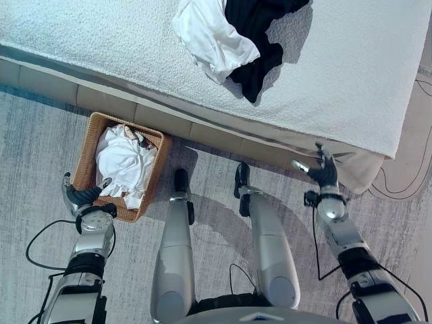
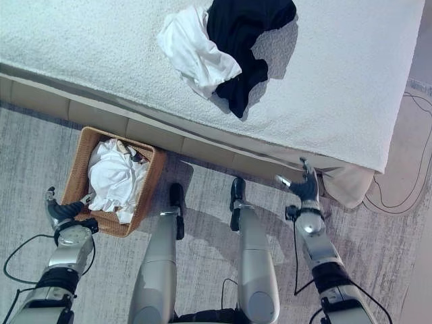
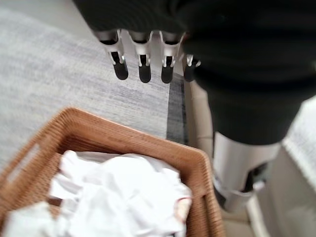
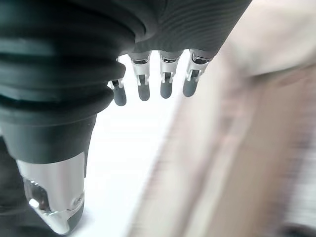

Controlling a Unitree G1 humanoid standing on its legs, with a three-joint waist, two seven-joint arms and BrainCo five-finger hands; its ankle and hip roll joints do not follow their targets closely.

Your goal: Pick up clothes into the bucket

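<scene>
The clothes are seen in two places: a white garment and a black garment lie overlapping on the bed, while white laundry is heaped inside the wicker basket standing on the floor against the bed's side. The left hand is held just beside the basket's outer corner, fingers relaxed and empty. The right hand is raised at the bed's edge, well apart from the garments, fingers spread and holding nothing.
</scene>
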